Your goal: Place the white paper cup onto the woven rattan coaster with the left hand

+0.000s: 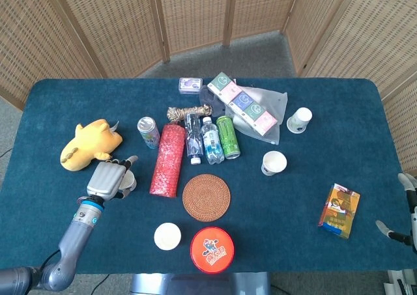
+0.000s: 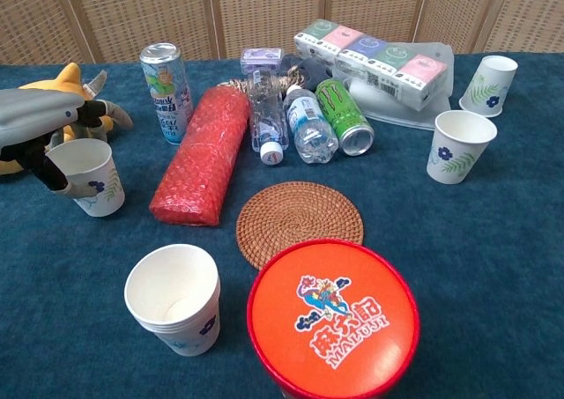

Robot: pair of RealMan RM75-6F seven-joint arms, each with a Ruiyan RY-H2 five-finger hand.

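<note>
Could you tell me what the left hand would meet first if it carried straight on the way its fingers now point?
The left hand already grips the white paper cup. Straight on, probably the red bubble-wrapped roll first, though depth is unclear.

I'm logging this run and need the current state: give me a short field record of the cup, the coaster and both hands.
cup: white paper cup, tilted, near the table's left side
left hand: left hand grips the cup at its rim
coaster: woven rattan coaster, bare, right of the red bubble-wrap roll
right hand: right hand at the table's right edge, holding nothing
step: cup not yet on coaster
</note>
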